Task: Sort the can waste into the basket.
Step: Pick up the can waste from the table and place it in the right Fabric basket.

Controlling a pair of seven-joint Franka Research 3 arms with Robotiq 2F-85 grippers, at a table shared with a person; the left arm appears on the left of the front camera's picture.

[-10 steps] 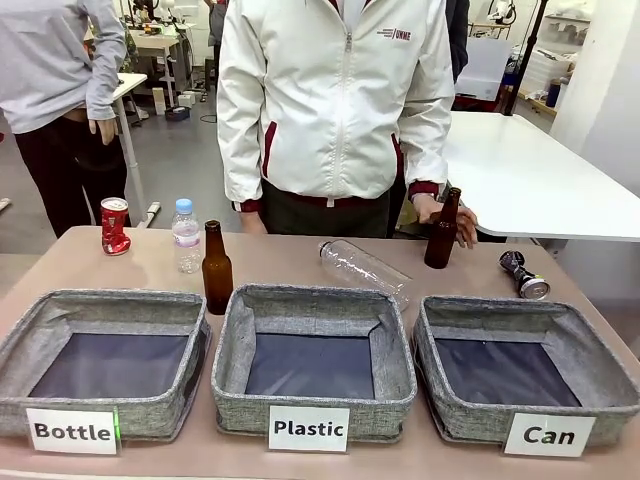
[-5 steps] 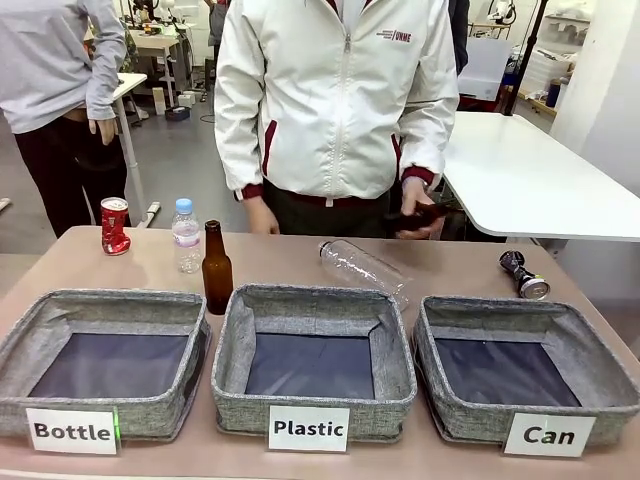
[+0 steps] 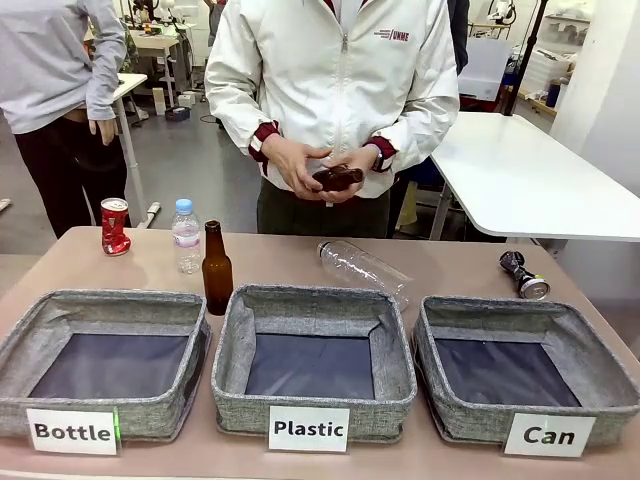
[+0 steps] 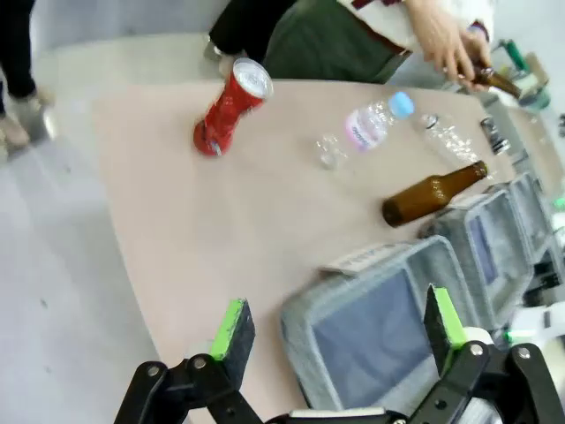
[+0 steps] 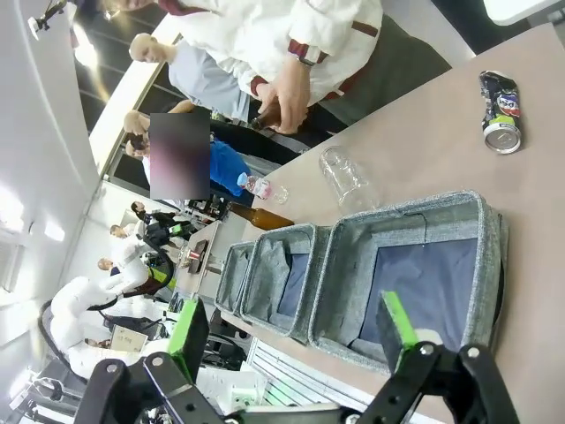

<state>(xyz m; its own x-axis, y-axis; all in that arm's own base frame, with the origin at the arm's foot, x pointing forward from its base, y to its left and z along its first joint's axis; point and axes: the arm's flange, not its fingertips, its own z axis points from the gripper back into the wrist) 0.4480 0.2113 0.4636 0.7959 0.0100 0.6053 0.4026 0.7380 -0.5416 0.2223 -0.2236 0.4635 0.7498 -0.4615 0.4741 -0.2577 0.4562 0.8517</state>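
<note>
The fingers of your left gripper are spread wide apart and hold nothing. That gripper hangs in the air over the near left end of the table, short of the basket marked "Bottle". Your right gripper is spread wide too, with nothing between its green pads. It hangs in the air short of the can basket.

The can basket sits at the right end of the row of three, with a white "Can" label on its front. Both cans are out on the table, not in it. The red can stands up at the far left corner, and it looks a bit squashed. It is well apart from the can basket. The dark can lies on its side at the far right, just behind the can basket.

Across the table, a person in a white jacket holds a brown bottle in both hands in front of their body. Another brown bottle stands just behind the gap between the "Bottle" basket and the middle basket. A small clear bottle with a blue cap stands near it. A bigger clear bottle lies on its side behind the middle basket.
</note>
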